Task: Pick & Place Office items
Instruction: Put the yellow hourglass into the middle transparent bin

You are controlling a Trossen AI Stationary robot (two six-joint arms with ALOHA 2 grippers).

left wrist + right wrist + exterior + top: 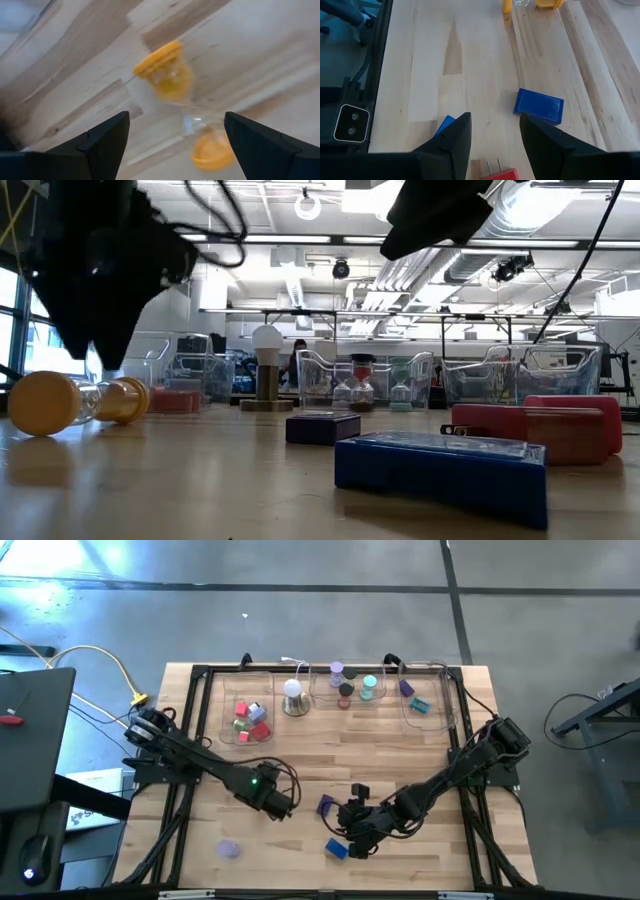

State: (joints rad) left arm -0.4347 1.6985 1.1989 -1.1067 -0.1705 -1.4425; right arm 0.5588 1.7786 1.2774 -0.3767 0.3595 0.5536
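Observation:
My left gripper [277, 804] hovers open over an orange-capped sand timer [175, 95], which lies on its side on the table [75, 402]; its fingers stand on either side without touching it. My right gripper [352, 825] is open above the table's near middle. A dark purple-blue block [326, 805] [538, 106] lies flat ahead of it. A blue block [337, 848] [440, 465] lies nearer the front edge, and a red block [535, 425] [497, 175] sits just beneath the right fingers. A lilac roll [229, 849] rests near the front left.
Clear trays [250, 715] along the far edge hold red and pink blocks, small sand timers [345, 690] and a purple and a teal piece [420, 705]. A white dome on a metal base [293, 698] stands between the trays. A black frame [200, 670] rims the table.

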